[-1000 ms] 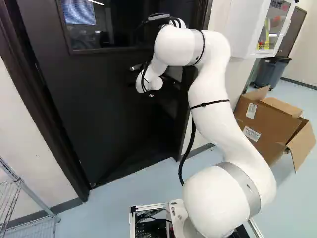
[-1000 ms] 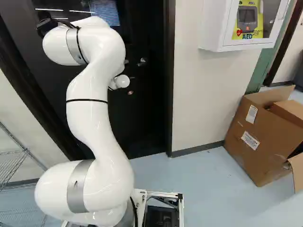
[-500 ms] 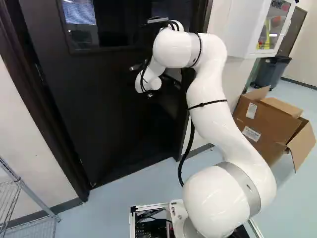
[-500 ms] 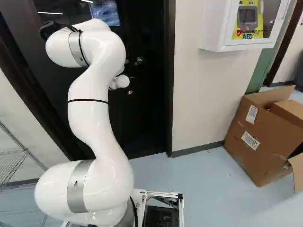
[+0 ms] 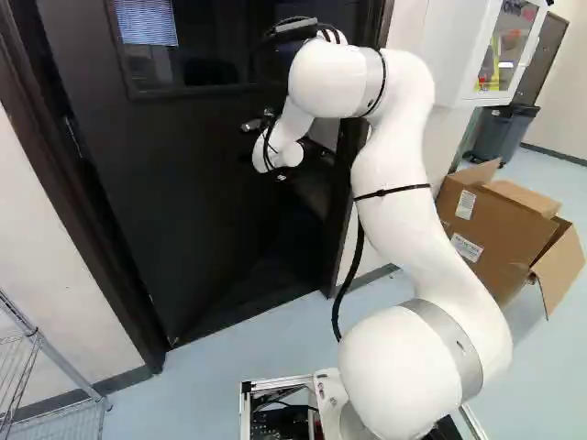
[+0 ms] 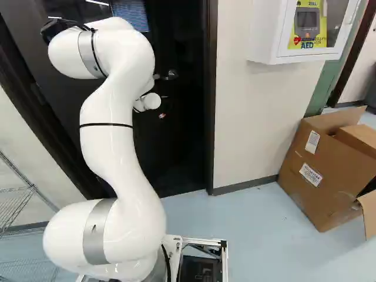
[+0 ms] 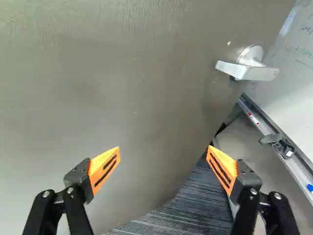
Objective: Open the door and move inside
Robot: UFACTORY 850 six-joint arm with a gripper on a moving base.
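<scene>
Door [image 7: 122, 88], ajar; opening [image 7: 266, 105] beside lever handle [image 7: 254, 71] apparently wider than a moment ago; end effector [image 7: 163, 169], spread wide, empty, short of handle; entry likely needs further pushing.

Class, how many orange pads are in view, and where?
2. One pad is before the door's broad face; the other pad is by its edge, nearer the lever handle.
</scene>
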